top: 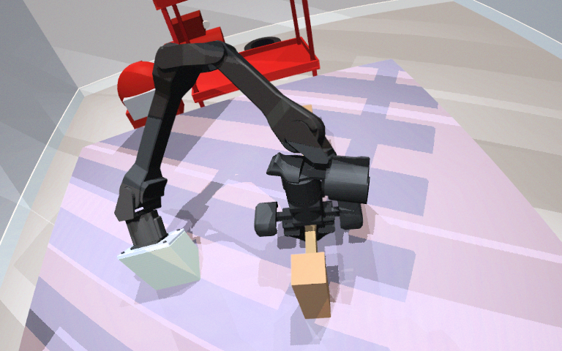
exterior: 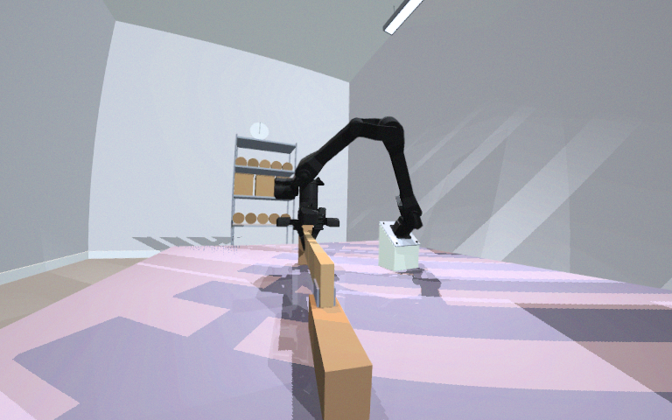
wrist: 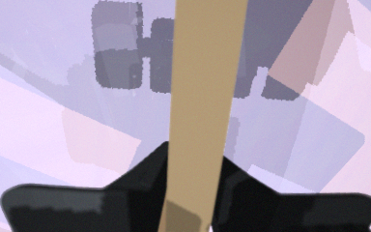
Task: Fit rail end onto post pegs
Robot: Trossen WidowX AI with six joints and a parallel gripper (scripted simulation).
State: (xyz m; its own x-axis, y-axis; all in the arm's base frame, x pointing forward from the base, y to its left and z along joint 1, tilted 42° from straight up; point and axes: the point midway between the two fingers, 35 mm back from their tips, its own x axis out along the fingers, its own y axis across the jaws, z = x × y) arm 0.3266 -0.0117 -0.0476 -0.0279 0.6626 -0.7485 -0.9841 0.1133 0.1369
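Observation:
The wooden rail [top: 310, 243] [exterior: 324, 282] [wrist: 208, 72] runs from the bracket [exterior: 318, 293] on the low footboard block [exterior: 341, 346] to the wooden post [top: 308, 268] [exterior: 301, 255]. Its far end sits between the bracket's sides. Its near end is raised off the table, close behind the post in the top view. My gripper [top: 309, 232] [exterior: 308, 238] [wrist: 185, 148] points down and is shut on the rail near its post end, one finger on each side. The pegs, the holes and any gap at the post are hidden, so I cannot tell how far the pegs are in.
The arm's pale green base block [top: 165, 265] [exterior: 398, 255] stands on the striped table to one side of the rail, and the arm arches over from it. A red cart [top: 273, 61] stands beyond the table. A shelf rack [exterior: 265, 198] is against the wall in the exterior view.

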